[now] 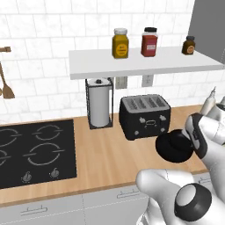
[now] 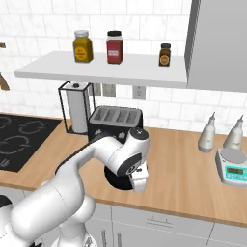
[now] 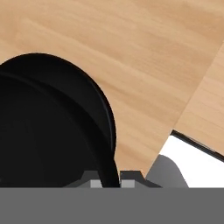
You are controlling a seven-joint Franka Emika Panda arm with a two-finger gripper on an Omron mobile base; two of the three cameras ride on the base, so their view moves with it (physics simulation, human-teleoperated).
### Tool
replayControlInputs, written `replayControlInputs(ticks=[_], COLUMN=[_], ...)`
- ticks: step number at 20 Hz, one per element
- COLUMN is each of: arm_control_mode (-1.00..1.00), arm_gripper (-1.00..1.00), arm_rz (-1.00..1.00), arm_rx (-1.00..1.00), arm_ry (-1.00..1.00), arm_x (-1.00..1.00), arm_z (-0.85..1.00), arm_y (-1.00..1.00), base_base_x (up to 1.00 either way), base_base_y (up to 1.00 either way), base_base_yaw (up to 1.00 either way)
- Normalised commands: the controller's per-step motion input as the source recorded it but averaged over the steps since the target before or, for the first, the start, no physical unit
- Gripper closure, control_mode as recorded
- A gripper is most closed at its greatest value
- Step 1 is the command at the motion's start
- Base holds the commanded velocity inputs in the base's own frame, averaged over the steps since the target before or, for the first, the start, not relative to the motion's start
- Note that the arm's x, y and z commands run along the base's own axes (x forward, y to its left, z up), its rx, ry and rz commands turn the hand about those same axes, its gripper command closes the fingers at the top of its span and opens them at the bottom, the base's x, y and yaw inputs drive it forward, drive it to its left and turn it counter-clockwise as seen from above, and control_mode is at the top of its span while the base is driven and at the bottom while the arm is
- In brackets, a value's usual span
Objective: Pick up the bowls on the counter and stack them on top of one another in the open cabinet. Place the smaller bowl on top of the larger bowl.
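Note:
One glossy black bowl (image 1: 172, 147) hangs just over another at the counter's (image 1: 110, 154) front edge, right of the cooktop. It is held roughly upright and seems slightly off the wood. My gripper (image 3: 109, 183) is shut on its rim, and the thin black edge stands between the two fingertips in the hand view. In the right base view the bowl (image 2: 116, 181) shows dark under my hand, beside the gripper (image 2: 137, 185). Whether it is the larger or the smaller bowl I cannot tell. The open cabinet (image 1: 145, 63), a white shelf board (image 2: 96, 72), runs above the toaster.
A black toaster (image 1: 145, 115) and a paper towel holder (image 1: 99, 103) stand at the wall below the shelf. Three jars (image 1: 120, 43) sit on the shelf. The cooktop (image 1: 35, 151) lies at the left. Two bottles (image 2: 211, 132) and a scale (image 2: 234, 166) are at the right.

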Motion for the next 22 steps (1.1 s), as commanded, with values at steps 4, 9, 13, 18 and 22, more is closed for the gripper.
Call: replayControlInputs(ticks=[4,9,13,18,22], arm_control_mode=[-1.00,-1.00,-1.00,-1.00,-1.00], arm_gripper=[1.00,1.00,1.00,1.00,1.00], arm_rz=[0.00,0.00,0.00,0.00,0.00], arm_rx=[0.00,0.00,0.00,-0.02,-0.02], arm_ry=[0.00,0.00,0.00,0.00,0.04], arm_x=[0.22,0.16,0.00,0.00,0.04], arm_z=[-0.18,-0.20,-0.21,-0.11,0.00], arm_y=[0.05,0.01,0.02,0.05,0.07], base_base_x=[0.00,0.00,0.00,0.00,0.00], base_base_y=[0.00,0.00,0.00,0.00,0.00], base_base_yaw=[0.00,0.00,0.00,0.00,0.00])
